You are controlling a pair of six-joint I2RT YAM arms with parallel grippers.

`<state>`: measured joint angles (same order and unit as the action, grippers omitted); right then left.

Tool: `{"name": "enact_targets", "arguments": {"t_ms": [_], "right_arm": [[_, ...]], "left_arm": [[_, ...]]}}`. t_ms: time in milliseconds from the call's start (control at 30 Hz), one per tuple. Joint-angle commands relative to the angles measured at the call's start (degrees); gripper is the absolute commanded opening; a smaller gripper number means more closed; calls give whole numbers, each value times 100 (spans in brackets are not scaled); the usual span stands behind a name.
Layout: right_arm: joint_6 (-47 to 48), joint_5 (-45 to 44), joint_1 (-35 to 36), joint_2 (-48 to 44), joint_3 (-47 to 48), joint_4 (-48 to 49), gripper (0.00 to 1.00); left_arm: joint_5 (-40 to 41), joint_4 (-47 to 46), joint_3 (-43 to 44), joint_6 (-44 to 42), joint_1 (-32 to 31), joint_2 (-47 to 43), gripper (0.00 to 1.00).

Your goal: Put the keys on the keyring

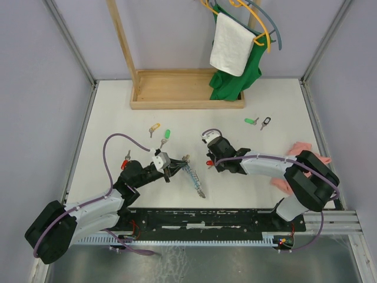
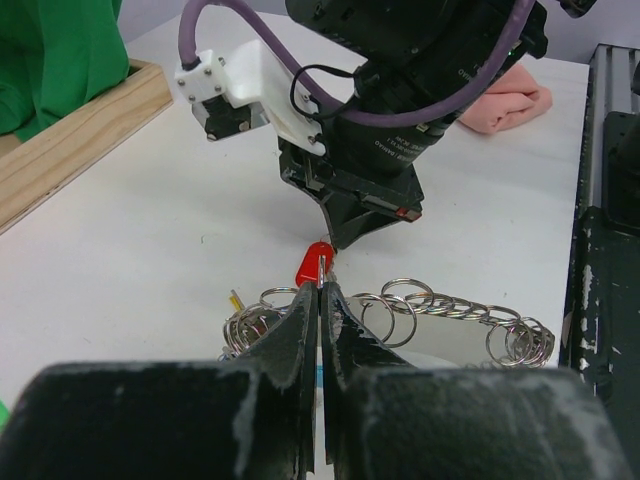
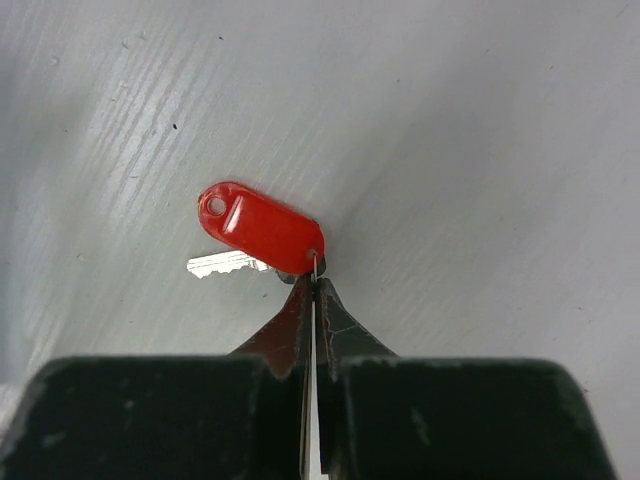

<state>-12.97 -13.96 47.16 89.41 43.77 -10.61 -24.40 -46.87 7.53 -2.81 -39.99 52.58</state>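
The keyring (image 1: 194,177) hangs above mid-table as a grey coil of rings; in the left wrist view its rings (image 2: 450,305) spread right and a bunch (image 2: 252,325) sits left. My left gripper (image 1: 169,172) is shut (image 2: 322,288) on it, a light-blue sliver showing between the jaws. My right gripper (image 1: 210,159) is shut (image 3: 315,280) on the small ring of a red-tagged key (image 3: 262,228), held just past the left fingertips, where its red tag (image 2: 312,266) shows. Loose keys lie on the table: yellow (image 1: 154,127), green (image 1: 167,134), red (image 1: 126,158), green (image 1: 250,121), black (image 1: 266,122).
A wooden stand base (image 1: 187,88) sits at the back, with a green cloth (image 1: 235,76) and a white towel (image 1: 231,44) hanging over it. A pink cloth (image 1: 297,147) lies at the right by the right arm. A black rail (image 1: 206,218) runs along the near edge.
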Motion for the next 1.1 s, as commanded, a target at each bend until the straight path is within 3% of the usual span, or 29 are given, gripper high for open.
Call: {"name": "enact_targets", "arguments": {"t_ms": [0, 333, 500, 700, 1067], "right_arm": [[235, -102, 22, -562, 99, 174, 1], [1353, 996, 21, -1992, -124, 735, 1], [2342, 1540, 22, -2076, 3, 661, 1], [2655, 2394, 8, -2146, 209, 501, 1], [4345, 4286, 16, -2580, -179, 434, 1]], "left_arm": [[-223, -669, -13, -301, -9, 29, 3], [59, -1505, -165, -716, -8, 452, 3], [298, -1755, -203, -882, -9, 332, 3], [-40, -815, 150, -1242, 12, -54, 3], [-1272, -943, 193, -1541, 216, 176, 3]]}}
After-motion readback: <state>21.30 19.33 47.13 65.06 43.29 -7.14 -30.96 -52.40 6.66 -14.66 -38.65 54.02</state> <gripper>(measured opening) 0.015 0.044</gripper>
